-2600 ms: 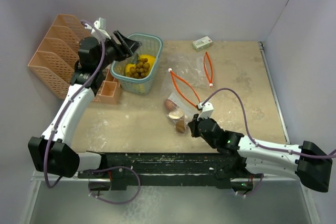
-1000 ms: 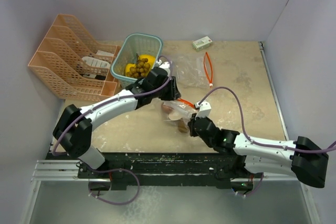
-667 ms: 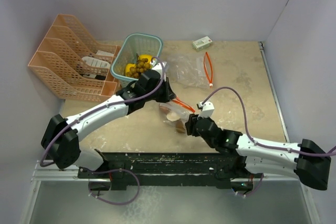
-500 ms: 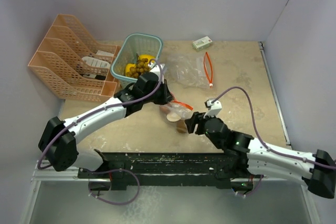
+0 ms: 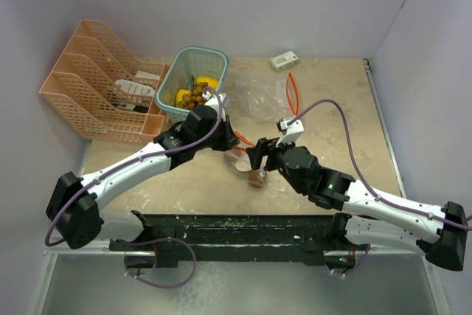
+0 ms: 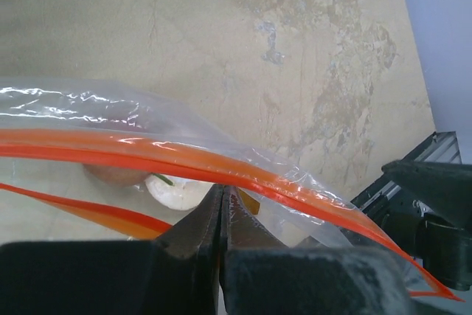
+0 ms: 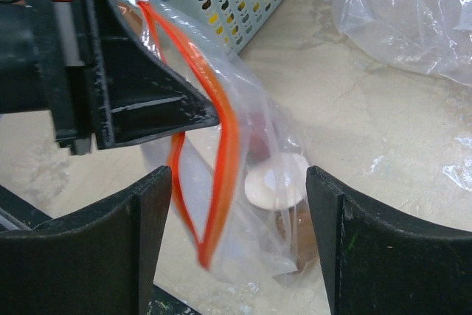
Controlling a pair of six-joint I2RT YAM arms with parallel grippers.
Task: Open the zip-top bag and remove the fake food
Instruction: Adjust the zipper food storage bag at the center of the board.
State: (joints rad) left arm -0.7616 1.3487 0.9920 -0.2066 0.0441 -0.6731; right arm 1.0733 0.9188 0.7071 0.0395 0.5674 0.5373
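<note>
Seen from above, the left gripper (image 5: 223, 139) is pinching the upper edge of the zip-top bag (image 5: 237, 154) and holding it raised off the table (image 5: 184, 175), near the basket (image 5: 168, 79). The fake food (image 5: 255, 177) inside is sagging into the bag's lowest corner, between the two arms. The right gripper (image 5: 254, 158) is facing the bag with its jaws spread wide and nothing in them.

In the left wrist view, the fingers are pressing fully together on the edge of the orange zip strip (image 6: 184, 158). A beige piece (image 6: 177, 191) is showing through the plastic below.

In the right wrist view, the open fingers are framing the hanging bag. Its mouth seems to be gaping a little between the two orange lips, though blur there is making this uncertain. The beige piece and a brown piece (image 7: 299, 237) are resting low in the bag.

The film is probably thin, limp and slippery, so it is likely to crumple under a pinch. The stiffer strip looks like the surer hold, and the free lip opposite the left grip is the likely place to take it. The toy pieces are probably light, hard and glossy, so they may roll or slip.
</note>
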